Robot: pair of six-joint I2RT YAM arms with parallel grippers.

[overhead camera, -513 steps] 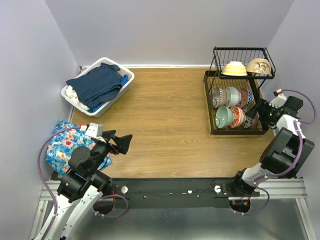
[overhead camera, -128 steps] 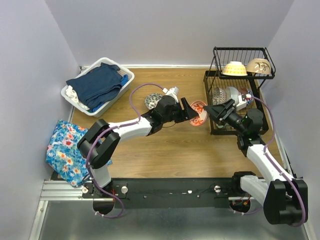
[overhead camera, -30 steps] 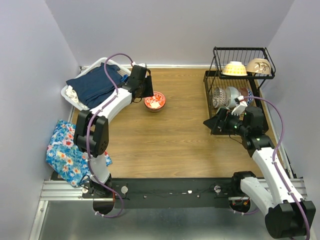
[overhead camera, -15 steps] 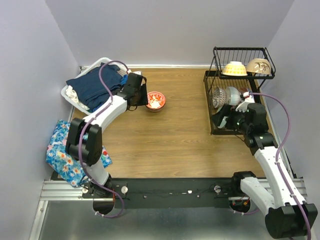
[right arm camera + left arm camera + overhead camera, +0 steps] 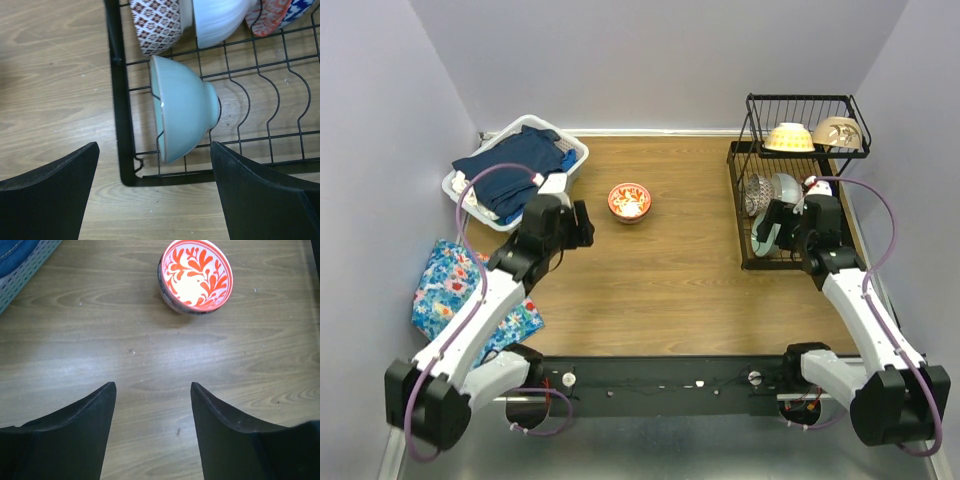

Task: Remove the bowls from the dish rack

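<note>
Left hand (image 5: 151,390) – fingers apart, empty; red-orange floral bowl (image 5: 196,274) upright on the desk (image 5: 150,340) at 1 o'clock. Right hand (image 5: 154,147) spread wide over the mint green bowl (image 5: 182,107), which stands on edge in the dish rack (image 5: 115,100) lower tier — likely next pick: straddle rim, close. Patterned bowl (image 5: 156,25) and neighbours at 12 o'clock cut off; count unsure.

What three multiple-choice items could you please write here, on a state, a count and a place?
1. The left claw is: A open and empty; B shut on a bowl; C shut and empty.
2. Bowls on the upper tier of the dish rack: A none; B two; C four.
3. The red-orange floral bowl is: A in the rack; B on the table; C in the claw.
Answers: 1 A, the wrist view shows it spread with nothing between. 2 B, the cream-yellow bowl and the beige bowl sit there. 3 B, it stands upright on bare wood.
</note>
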